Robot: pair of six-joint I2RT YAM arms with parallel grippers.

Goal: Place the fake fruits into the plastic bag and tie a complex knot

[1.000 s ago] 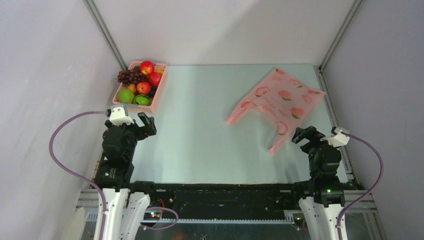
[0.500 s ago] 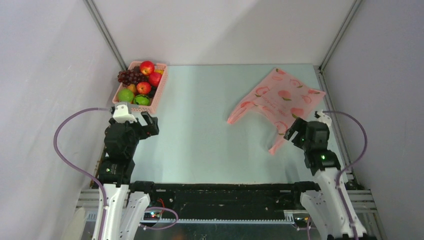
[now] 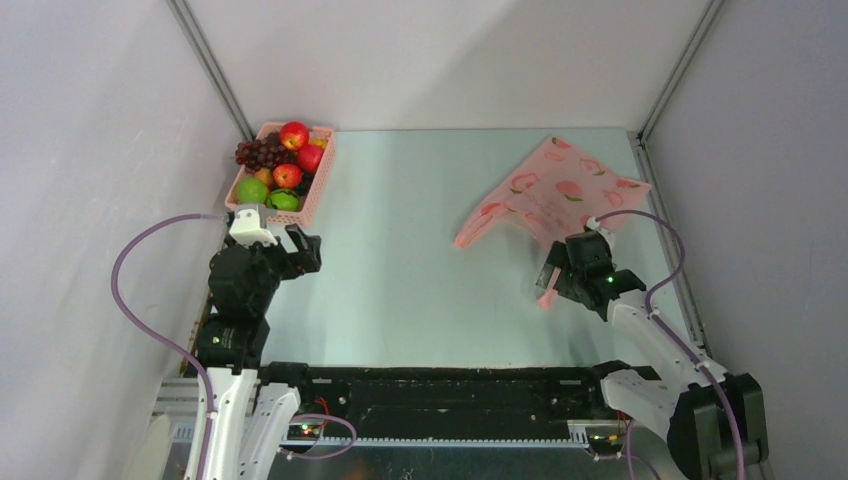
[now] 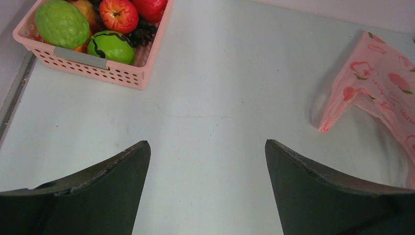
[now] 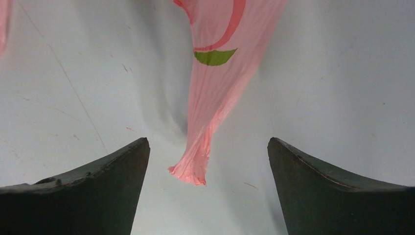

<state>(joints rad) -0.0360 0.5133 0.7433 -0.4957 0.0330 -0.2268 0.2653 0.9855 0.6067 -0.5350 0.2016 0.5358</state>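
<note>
Pink translucent plastic bag (image 3: 560,190) lies flat at the far right of the counter (image 3: 400,260), 1 twisted handle (image 5: 198,161) trailing into the gap of the wide-open right claw (image 5: 208,147), apparently poised to pinch it and lift the bag open. At far left the fake fruits (image 3: 285,160) sit heaped in the lattice basket (image 4: 83,66), none bagged, the left claw (image 4: 208,147) wide and empty near it. Bag mouth, lower fruits and any claw contact with the counter cannot be made out.

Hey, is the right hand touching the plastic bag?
Apart. Right wrist view: the plastic bag lies between the open fingers of the right hand, bare table either side.
</note>
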